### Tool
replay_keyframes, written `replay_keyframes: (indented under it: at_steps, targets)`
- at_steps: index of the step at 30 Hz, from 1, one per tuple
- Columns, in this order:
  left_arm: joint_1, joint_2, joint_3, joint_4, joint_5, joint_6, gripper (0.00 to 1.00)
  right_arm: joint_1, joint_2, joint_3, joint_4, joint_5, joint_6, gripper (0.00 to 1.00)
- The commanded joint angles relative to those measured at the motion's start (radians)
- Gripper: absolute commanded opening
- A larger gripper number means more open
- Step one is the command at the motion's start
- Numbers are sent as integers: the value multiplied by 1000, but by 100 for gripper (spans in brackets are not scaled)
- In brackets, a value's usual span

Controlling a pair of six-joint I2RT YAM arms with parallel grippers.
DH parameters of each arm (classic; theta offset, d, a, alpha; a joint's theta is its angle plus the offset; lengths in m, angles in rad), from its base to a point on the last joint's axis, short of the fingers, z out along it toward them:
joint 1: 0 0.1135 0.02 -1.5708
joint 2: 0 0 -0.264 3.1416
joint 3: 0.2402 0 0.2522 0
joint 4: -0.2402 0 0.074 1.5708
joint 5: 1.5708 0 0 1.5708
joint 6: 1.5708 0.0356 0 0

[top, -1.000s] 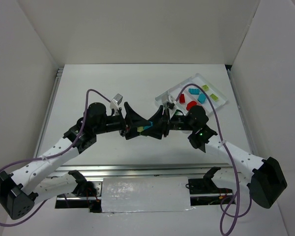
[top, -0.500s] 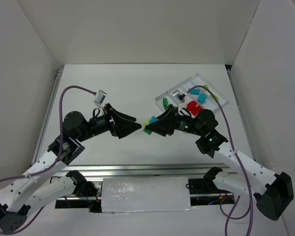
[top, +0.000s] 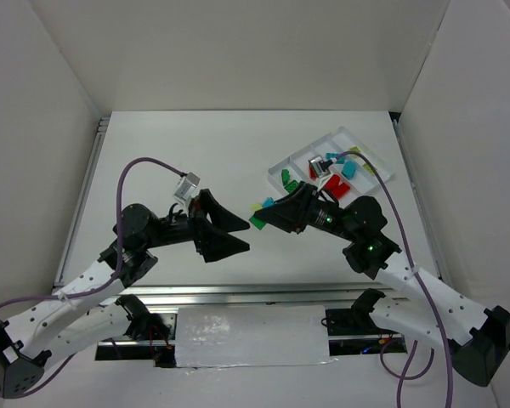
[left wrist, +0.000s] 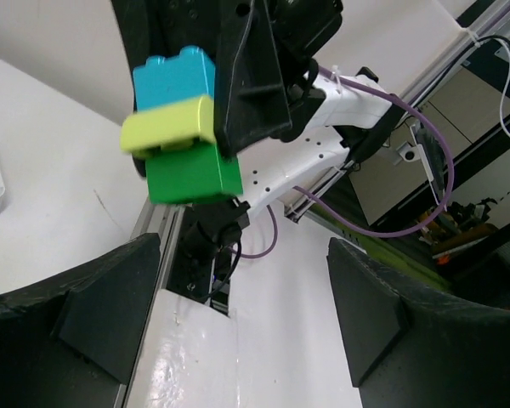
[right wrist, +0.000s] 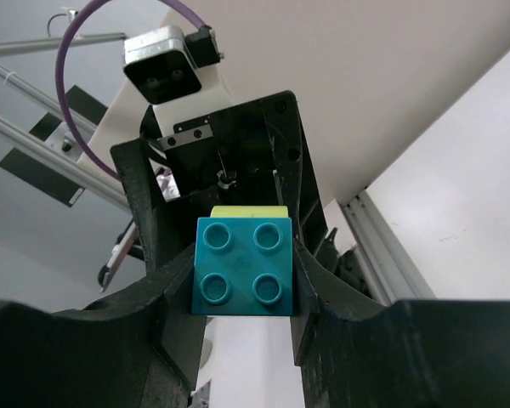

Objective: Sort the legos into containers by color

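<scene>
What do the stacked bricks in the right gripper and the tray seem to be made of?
The brick stack: seemingly hard moulded plastic, smooth, slightly glossy, with crisp studs. The tray: apparently thin white plastic; finish too small to judge.

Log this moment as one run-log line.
left pincer: open, empty | right pincer: shut on cyan-lime-green brick stack, held in air | tray: partly filled

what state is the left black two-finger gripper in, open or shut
Open: the left gripper's fingers stand wide apart, empty, facing the right gripper's cyan, lime and green bricks.
</scene>
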Motion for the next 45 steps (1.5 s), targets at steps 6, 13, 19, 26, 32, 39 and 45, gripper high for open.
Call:
replay_keyframes:
  at_steps: [6,13,19,26,32,39,45]
  targets:
    - [-26,16,55,82,-34,6,84,104,51,47,147,12,-1,0]
    - [-37,22,56,77,-54,10,74,131,66,56,148,20,-27,0]
    - [-41,28,67,68,-49,17,24,133,71,52,147,31,-27,0]
    - [-44,45,93,14,-48,45,0,134,57,55,132,3,-53,31]
    - [-46,39,88,-26,-77,78,0,131,-3,50,27,89,-111,0]
    - [-50,184,189,-263,-241,238,0,-2,-162,133,-378,552,-309,0]
    - [-66,627,466,-412,-453,382,3,-39,-288,225,-652,867,-315,0]
